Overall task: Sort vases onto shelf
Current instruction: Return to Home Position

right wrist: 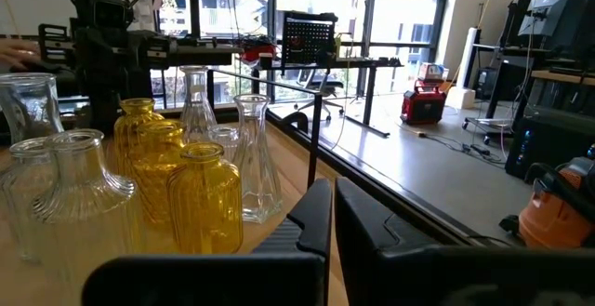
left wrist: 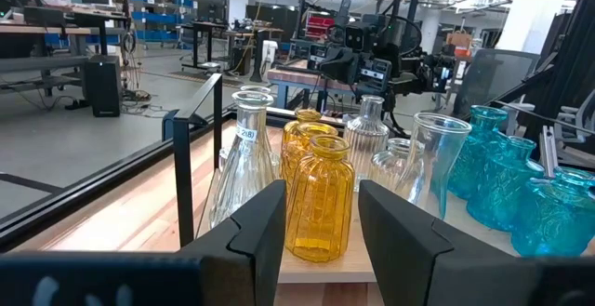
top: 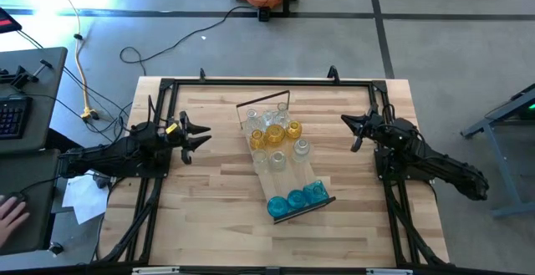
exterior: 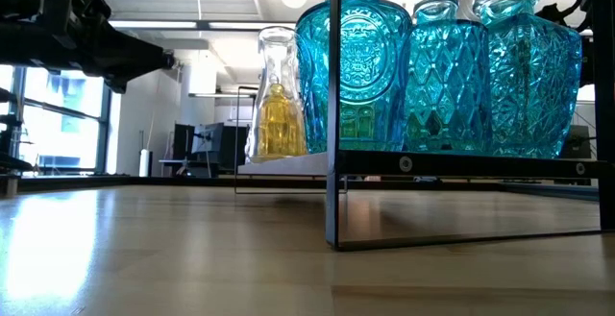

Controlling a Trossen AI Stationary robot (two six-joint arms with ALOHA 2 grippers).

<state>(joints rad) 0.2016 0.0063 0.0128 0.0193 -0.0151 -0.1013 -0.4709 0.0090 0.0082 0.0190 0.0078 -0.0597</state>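
Both flank the vases point(top: 276, 137): left end effector point(top: 206, 137) spread, right end effector point(top: 347, 132) closed.

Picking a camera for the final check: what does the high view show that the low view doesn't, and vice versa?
Only the high view: the shelf at full length, with the left tool and right tool apart from it on either side. Only the low view: the diamond relief on the blue vases and the shelf's dark frame leg. Both: the blue vases at one end, yellow vases farther along.
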